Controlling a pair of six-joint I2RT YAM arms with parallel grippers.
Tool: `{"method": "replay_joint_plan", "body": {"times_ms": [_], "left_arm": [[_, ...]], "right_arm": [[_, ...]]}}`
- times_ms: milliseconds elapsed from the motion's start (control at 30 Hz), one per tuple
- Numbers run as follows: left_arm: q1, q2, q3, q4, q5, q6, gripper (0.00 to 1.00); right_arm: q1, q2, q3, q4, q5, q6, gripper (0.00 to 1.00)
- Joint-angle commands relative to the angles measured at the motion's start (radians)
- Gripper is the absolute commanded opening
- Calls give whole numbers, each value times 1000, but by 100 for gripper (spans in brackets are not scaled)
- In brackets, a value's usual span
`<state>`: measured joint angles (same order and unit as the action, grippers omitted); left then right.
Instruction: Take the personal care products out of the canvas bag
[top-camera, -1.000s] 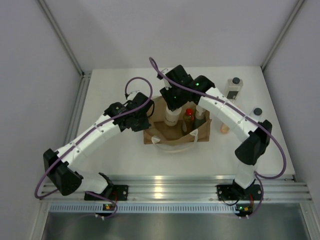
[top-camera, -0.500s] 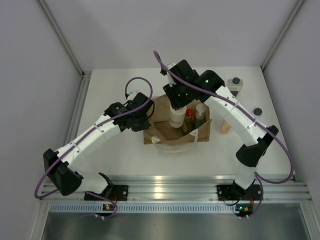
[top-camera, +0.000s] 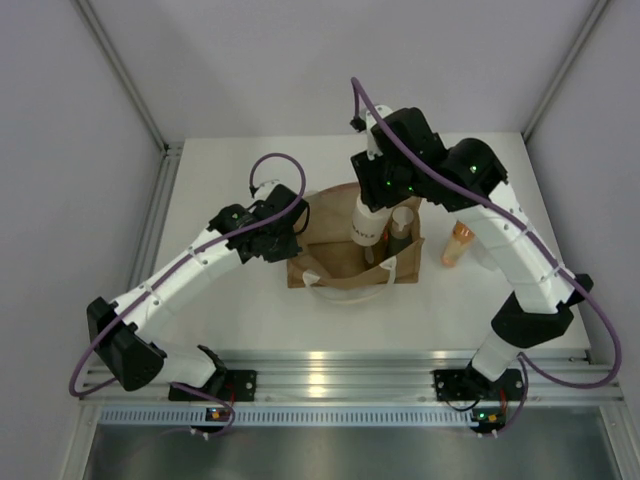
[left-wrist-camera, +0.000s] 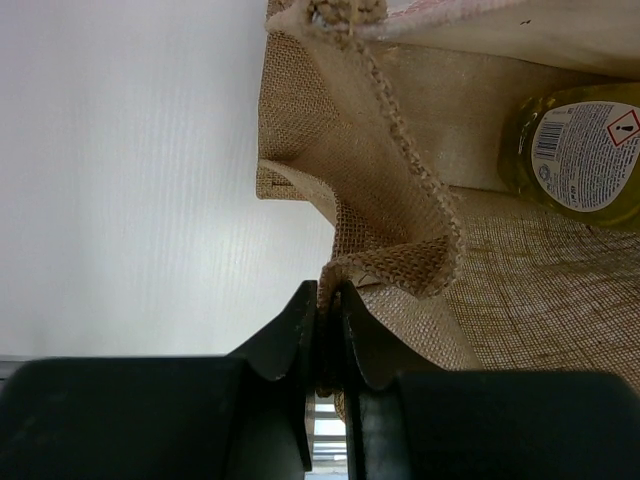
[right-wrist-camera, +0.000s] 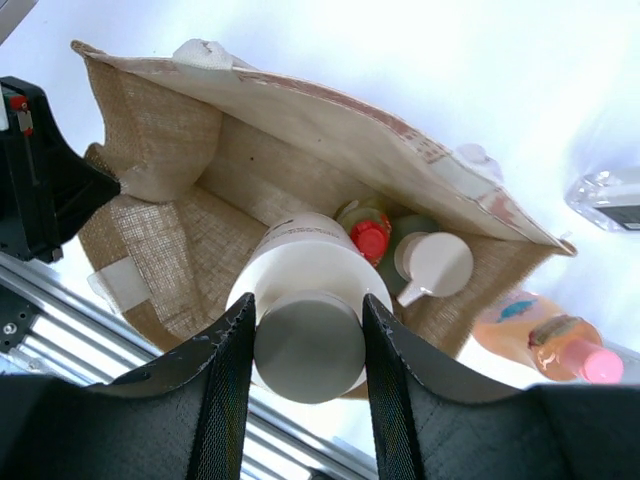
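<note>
Right arm has risen since the earlier top views, drawing the cream cylinder bottle (right-wrist-camera: 300, 255) upward. The right gripper (right-wrist-camera: 308, 345) is clamped on the bottle's grey flat cap, one finger on each side. The bottle hangs upright over the mouth of the tan-brown canvas bag (top-camera: 345, 270); whether its base has cleared the rim cannot be told. The left gripper (left-wrist-camera: 328, 310) has not moved: its jaws are closed on a fold of the bag's left edge, holding that edge up above the white table (top-camera: 230, 170). Judgement: the fourth product is mid-extraction and next needs carrying sideways to bare table. Count of products: six. One is held, the cream cylinder. Two are left in the bag, touching in its right end: the yellow bottle with red cap (right-wrist-camera: 365, 225) and the grey pump bottle (right-wrist-camera: 432, 262). Three are already out, right of the bag: the orange bottle with pink cap (right-wrist-camera: 545, 335), lying down, and two clear bottles, only partly in view. Bags: one.
</note>
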<state>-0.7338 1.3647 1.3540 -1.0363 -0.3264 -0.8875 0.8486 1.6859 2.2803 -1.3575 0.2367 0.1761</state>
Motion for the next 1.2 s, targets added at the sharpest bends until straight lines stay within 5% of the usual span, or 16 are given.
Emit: {"method": "replay_joint_plan", "body": {"times_ms": [0, 233, 733, 1033, 1167], "left_arm": [[-1, 17, 19, 12, -33, 1, 0], [-1, 24, 23, 12, -34, 2, 0], [-1, 56, 36, 13, -20, 25, 0], [-1, 83, 53, 19, -3, 48, 0], [-1, 89, 62, 21, 3, 59, 0]], "right_arm": [[20, -101, 67, 12, 102, -10, 0], [20, -198, 74, -5, 171, 34, 0], [-26, -494, -241, -54, 387, 195, 0], [-29, -656, -567, 104, 475, 256, 0], [-31, -756, -847, 260, 475, 299, 0]]}}
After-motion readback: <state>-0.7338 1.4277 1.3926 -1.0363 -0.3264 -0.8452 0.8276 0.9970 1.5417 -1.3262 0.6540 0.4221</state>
